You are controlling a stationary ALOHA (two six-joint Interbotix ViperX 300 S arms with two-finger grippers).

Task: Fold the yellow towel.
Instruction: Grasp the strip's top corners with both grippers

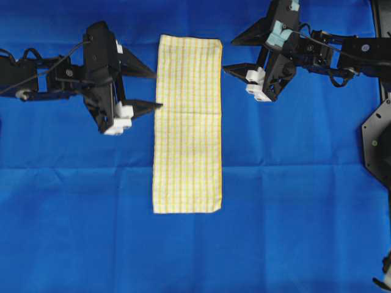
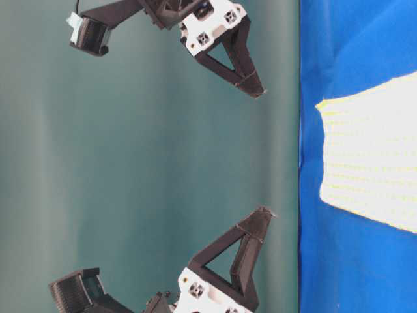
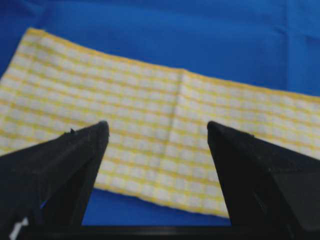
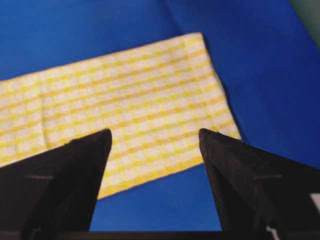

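Note:
The yellow towel (image 1: 187, 122) lies flat on the blue cloth as a long narrow strip, running from far to near at the middle of the overhead view. My left gripper (image 1: 157, 90) is open at the strip's left edge, near its far half, and one fingertip reaches that edge. From the left wrist camera, the left gripper (image 3: 157, 125) hangs above the towel (image 3: 150, 100) with nothing between its fingers. My right gripper (image 1: 228, 55) is open just right of the far right corner. The right wrist camera shows the right gripper (image 4: 155, 132) over the towel's (image 4: 125, 95) edge, empty.
The large blue cloth (image 1: 293, 201) covers the whole table, with shallow creases. A black mount (image 1: 376, 140) stands at the right edge. In the table-level view, the towel's end (image 2: 371, 169) lies flat and both grippers hover above the cloth.

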